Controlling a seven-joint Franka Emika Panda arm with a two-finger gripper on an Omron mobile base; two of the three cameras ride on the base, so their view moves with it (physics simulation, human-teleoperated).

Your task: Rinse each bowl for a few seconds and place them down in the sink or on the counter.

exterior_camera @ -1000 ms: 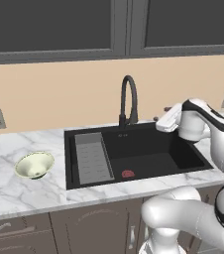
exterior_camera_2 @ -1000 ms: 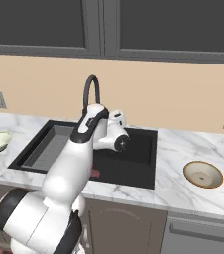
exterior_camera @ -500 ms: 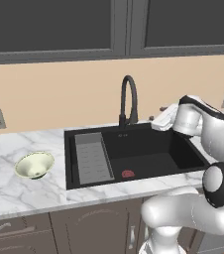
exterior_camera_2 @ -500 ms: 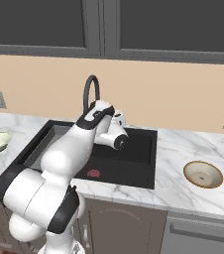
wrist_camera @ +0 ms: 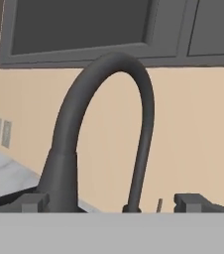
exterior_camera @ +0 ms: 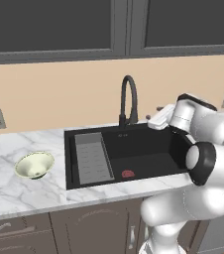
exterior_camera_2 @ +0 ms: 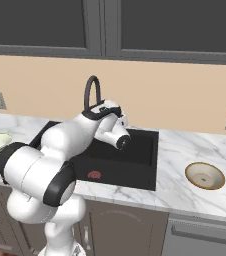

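Pale cream-green round bowl (exterior_camera: 33, 164) on the white marble bench (exterior_camera: 15, 193), left of the black rectangular sink (exterior_camera: 148, 163). Behind the basin, black arched faucet (wrist_camera: 101, 134). Tool (wrist_camera: 112, 202) spread wide, empty, close before that faucet. Shallow beige bowl (exterior_camera_2: 204, 175) on the bench, far right.

Cream-green bowl (exterior_camera: 34, 165) is set on the marble tabletop (exterior_camera: 15, 191), left of the black sink (exterior_camera: 126, 155) and arched faucet (exterior_camera: 129, 100).
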